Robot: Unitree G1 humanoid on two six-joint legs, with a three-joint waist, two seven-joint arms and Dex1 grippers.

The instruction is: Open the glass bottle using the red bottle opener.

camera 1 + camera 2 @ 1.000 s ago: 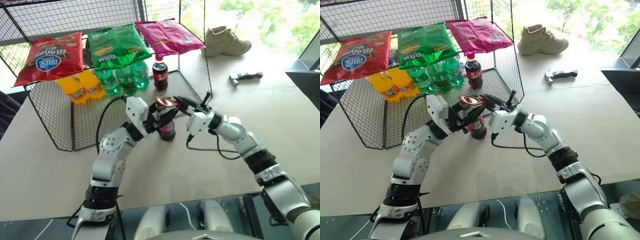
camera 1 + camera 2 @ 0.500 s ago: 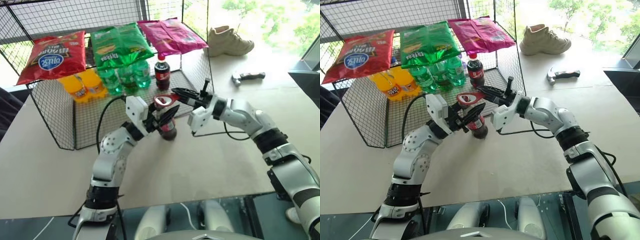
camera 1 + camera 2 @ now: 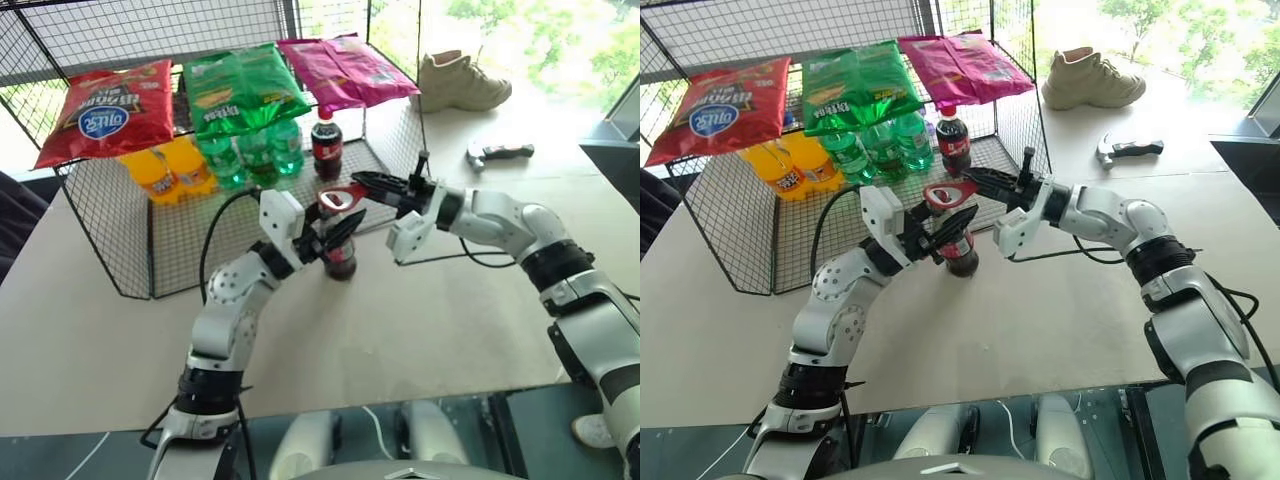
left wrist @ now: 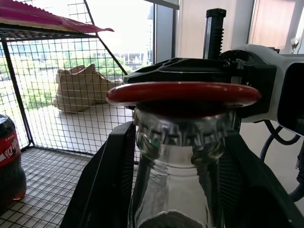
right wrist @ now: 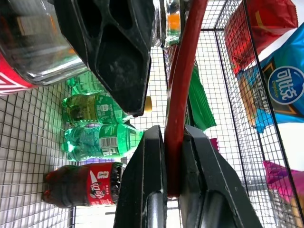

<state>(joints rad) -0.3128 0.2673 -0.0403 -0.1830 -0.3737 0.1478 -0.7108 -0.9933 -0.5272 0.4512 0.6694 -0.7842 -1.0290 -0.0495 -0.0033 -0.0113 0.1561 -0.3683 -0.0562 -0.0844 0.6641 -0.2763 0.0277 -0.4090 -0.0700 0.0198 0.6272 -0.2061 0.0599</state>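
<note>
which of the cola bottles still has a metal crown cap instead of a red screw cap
The glass bottle held in the left gripper, out on the table. The other cola bottle stands inside the wire cage and has a red screw cap.

Four camera placements around one beige tabletop.

Head pair: set high, angled forward and down over both arms, taking in the black wire-mesh rack, the tan shoe and the black-handled metal tool far off; nearly the same scene, offset sideways. Left wrist: very close, level along the left gripper, facing the crimped cap of the slim clear glass bottle of dark cola under the flat red ring-headed opener, shoe beyond the mesh. Right wrist: rolled on its side, very close along the right gripper, toward the rack's green soda bottles. Shared by all: bottle top, opener, rack.
</note>
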